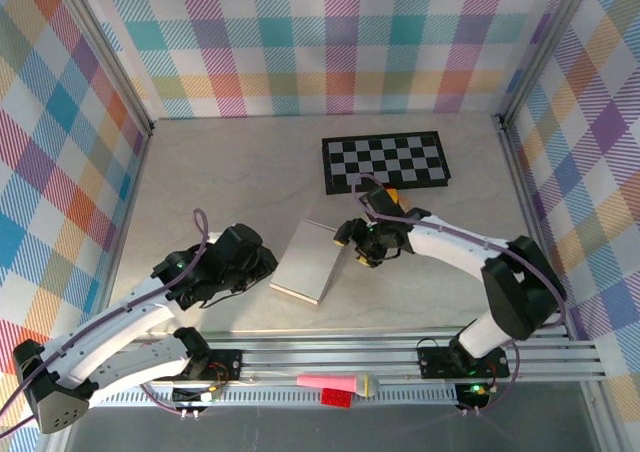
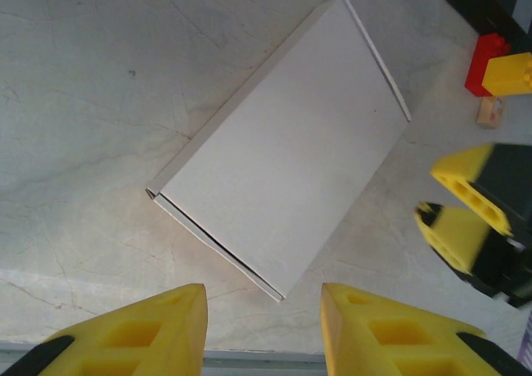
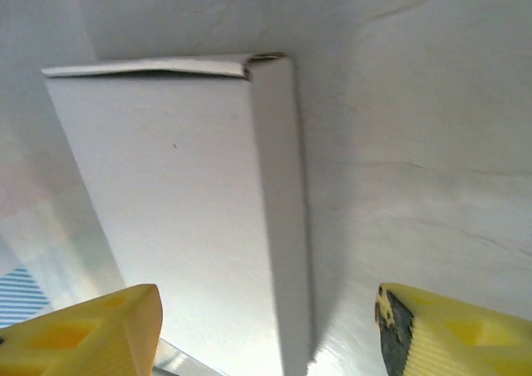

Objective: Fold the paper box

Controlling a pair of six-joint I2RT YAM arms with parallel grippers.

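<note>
Between your arms on the tabletop (image 1: pixel 200 172), the paper box (image 1: pixel 310 262) lies flat, long axis pointing away; left claw (image 2: pixel 262 297) and right claw (image 3: pixel 266 297) gape empty, the right nearer, beside its long edge

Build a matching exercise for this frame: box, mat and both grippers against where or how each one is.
Things:
1. box
2. mat
3. left gripper
4. right gripper

Places and states:
A. open, right of the box
B. black-and-white, beyond the box
C. open, left of the box
D. white, lying flat between the grippers

Pairs: 1-D; 2-B; 3-C; 4-A
</note>
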